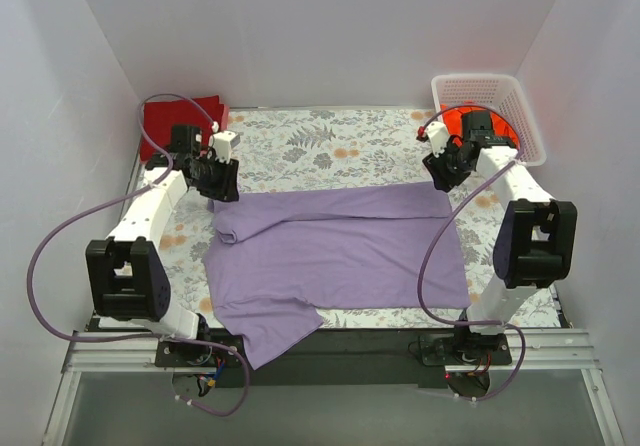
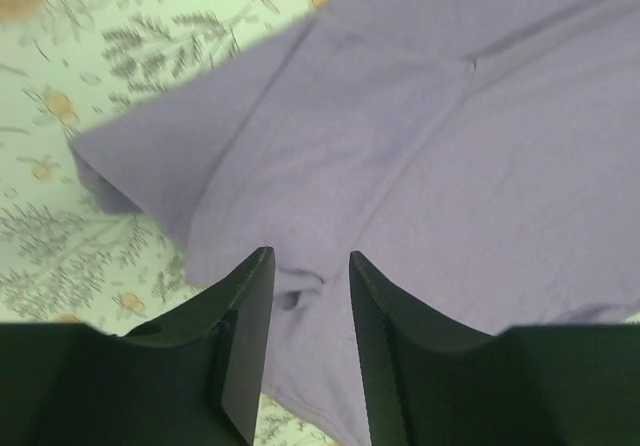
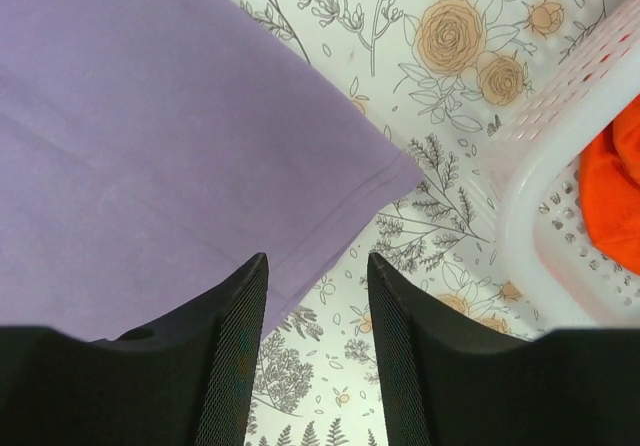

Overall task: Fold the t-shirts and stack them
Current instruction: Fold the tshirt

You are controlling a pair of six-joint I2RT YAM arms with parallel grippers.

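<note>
We see the lavender t-shirt (image 1: 340, 251) spread across the floral table cloth (image 1: 330, 141); the left gripper (image 2: 310, 256) hovers over its far-left sleeve, the right gripper (image 3: 316, 261) over its far-right corner, both with jaws parted and empty; the dark red t-shirt (image 1: 180, 116) lies at the far left; the orange t-shirt (image 3: 612, 191) sits in the white basket (image 3: 530, 206).

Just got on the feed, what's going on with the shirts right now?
Both arms are working on the purple shirt, which lies spread on the floral cloth with a strip along its far edge apparently folded over. The left gripper hangs open over the shirt's left end and the right gripper hangs open over its far right corner; neither holds cloth. The red shirt sits at the far left corner, and the orange shirt is in the basket.
</note>
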